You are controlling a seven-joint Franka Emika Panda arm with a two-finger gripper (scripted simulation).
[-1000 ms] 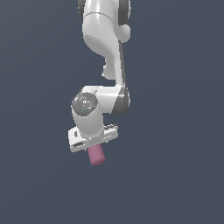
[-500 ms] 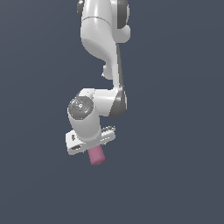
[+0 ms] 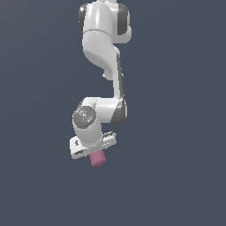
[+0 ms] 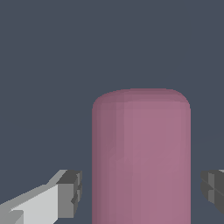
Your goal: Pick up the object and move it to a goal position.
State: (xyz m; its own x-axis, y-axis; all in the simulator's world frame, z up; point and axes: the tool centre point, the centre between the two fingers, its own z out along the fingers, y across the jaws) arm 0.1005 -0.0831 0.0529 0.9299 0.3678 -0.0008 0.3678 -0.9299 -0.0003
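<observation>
Wrist view: one grey pad (image 4: 70,194), then the pink object (image 4: 141,157), then the other pad (image 4: 213,191). Clear gaps on both sides, so the pincer (image 4: 141,192) looks partly open and touches nothing. Exterior view: arm (image 3: 103,53) hangs from above, object (image 3: 97,159) pokes out below the pincer (image 3: 94,148), no worktop visible. Probably aligned for closing; whether the object is carried, cannot tell.

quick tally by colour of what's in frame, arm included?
Pink: 1, the short cylinder under the gripper
White: 1, the robot arm with that gripper
Dark grey: 2, the finger pads either side of the cylinder in the wrist view
Total: 4
</observation>
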